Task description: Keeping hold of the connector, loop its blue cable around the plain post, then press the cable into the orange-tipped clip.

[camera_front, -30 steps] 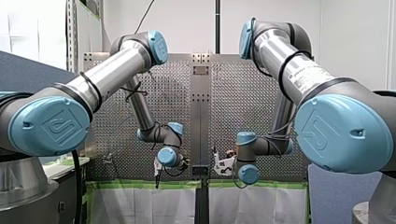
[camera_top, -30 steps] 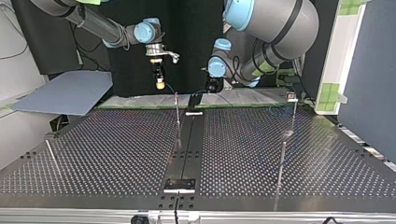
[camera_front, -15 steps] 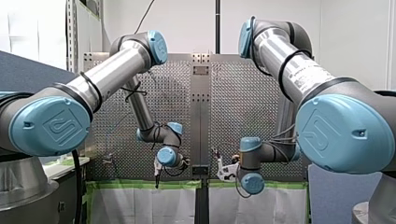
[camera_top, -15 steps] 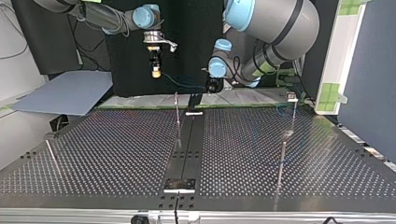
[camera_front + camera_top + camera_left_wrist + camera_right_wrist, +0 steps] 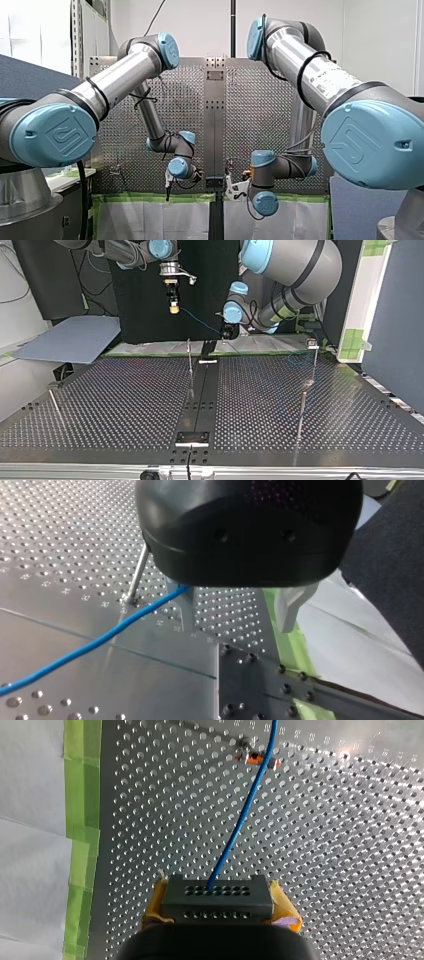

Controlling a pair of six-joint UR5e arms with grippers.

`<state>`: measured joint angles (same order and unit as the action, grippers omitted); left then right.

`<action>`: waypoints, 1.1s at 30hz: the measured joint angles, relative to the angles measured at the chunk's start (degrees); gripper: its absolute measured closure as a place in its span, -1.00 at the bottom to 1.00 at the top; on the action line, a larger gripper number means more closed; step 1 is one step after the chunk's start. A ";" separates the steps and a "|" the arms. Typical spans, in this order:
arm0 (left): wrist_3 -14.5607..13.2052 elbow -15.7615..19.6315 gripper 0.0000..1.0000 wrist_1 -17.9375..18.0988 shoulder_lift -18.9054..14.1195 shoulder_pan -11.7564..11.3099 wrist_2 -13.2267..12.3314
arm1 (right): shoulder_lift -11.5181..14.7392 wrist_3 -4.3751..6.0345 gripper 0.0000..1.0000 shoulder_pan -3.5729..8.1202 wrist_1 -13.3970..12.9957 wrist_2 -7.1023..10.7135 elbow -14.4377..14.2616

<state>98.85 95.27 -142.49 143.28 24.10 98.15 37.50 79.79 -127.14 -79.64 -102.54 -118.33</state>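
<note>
Right wrist view: gripping connector [image 5: 217,898] in right claw [image 5: 220,906], trailing cable [image 5: 245,820] toward clip [image 5: 256,757]; holding left claw [image 5: 239,606] apart.

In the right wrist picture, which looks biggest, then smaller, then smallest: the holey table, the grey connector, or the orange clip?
Table, then connector, then orange clip. The connector sits right at the camera, so its real size against the clip is unsure.
</note>
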 joint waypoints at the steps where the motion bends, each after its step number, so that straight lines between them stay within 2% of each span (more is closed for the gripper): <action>1: -0.30 0.00 -0.61 -0.14 -0.03 0.01 -0.11 | -0.01 0.00 1.00 -0.11 -0.04 -0.03 0.00; 5: -1.97 0.03 -0.61 -0.99 -0.05 0.05 -0.18 | -0.03 -0.07 1.00 -0.32 -0.40 -0.04 0.05; 8: -2.56 0.04 -0.61 -1.52 -0.05 0.02 0.18 | -0.06 0.10 1.00 0.00 -0.44 -0.09 0.05; 9: -2.66 0.04 -0.69 -1.67 -0.05 0.02 0.32 | -0.06 0.20 1.00 0.12 -0.44 -0.12 0.06; 11: -2.82 0.04 -0.69 -1.91 -0.08 0.01 0.62 | -0.07 0.42 1.00 0.40 -0.44 -0.17 0.07; 13: -2.90 0.04 -0.92 -2.01 -0.23 0.01 0.81 | -0.09 0.54 1.00 0.62 -0.44 -0.25 0.06; 16: -2.93 0.06 -0.97 -2.10 -0.88 0.01 1.27 | -0.05 0.72 1.00 0.98 -0.42 -0.67 0.06; 22: -3.32 0.07 -0.97 -3.89 -2.64 0.44 3.75 | -0.06 1.10 1.00 1.82 -0.28 -1.03 0.14; 26: -4.88 0.90 -0.97 -5.40 -3.02 1.07 5.98 | -0.07 1.28 1.00 2.58 0.64 -1.00 0.73; 33: -7.10 2.90 -0.97 -5.03 -4.00 2.45 6.54 | -0.10 1.05 1.00 3.88 2.83 -0.93 2.24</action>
<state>91.75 98.17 -147.52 139.29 26.56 104.70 37.40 80.84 -123.26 -76.82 -103.47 -116.09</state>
